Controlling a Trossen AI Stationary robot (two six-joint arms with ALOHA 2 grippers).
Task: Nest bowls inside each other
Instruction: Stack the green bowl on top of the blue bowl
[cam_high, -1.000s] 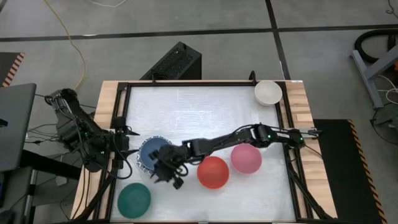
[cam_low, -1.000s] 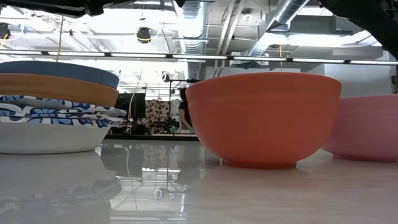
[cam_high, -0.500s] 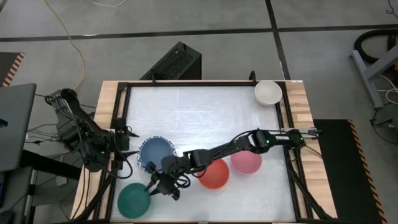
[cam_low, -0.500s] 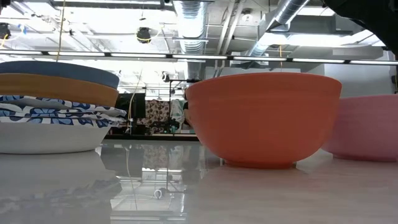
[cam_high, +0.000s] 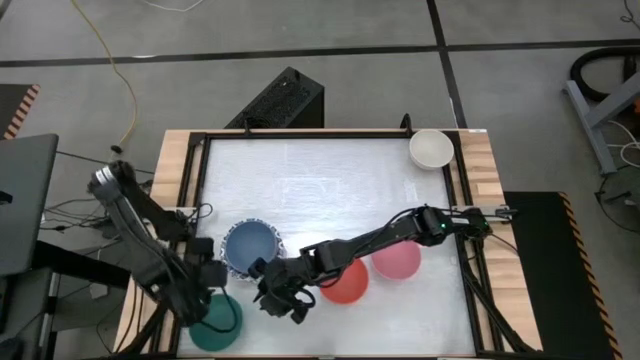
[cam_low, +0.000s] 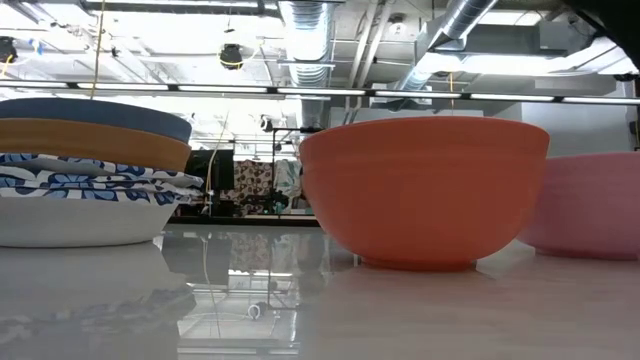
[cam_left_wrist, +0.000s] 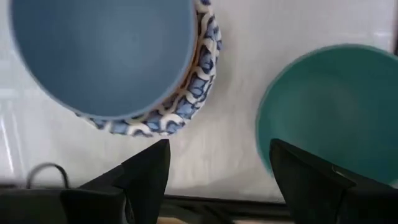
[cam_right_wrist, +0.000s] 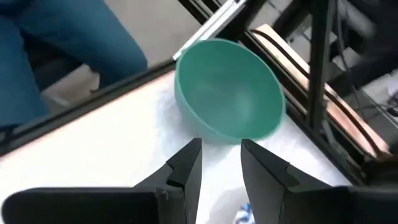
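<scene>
Left gripper (cam_left_wrist: 217, 174) open over green bowl (cam_left_wrist: 336, 112); right gripper (cam_right_wrist: 221, 158) slightly parted, empty; no readable writing.

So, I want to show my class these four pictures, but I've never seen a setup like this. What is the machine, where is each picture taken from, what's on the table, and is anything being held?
It is a robot with two dark jointed arms at a white table, each ending in a two-finger gripper. One picture looks straight down, one looks level across the tabletop, and two come from cameras on the arms' wrists.

On the table are a stack of nested round bowls with a plain blue bowl on top, a green bowl, an orange-red bowl, a pink bowl and a cream bowl in the far corner.

The left gripper is open, over the table between the stack and the green bowl. The right gripper points at the green bowl with its fingers slightly apart. Neither holds anything.
</scene>
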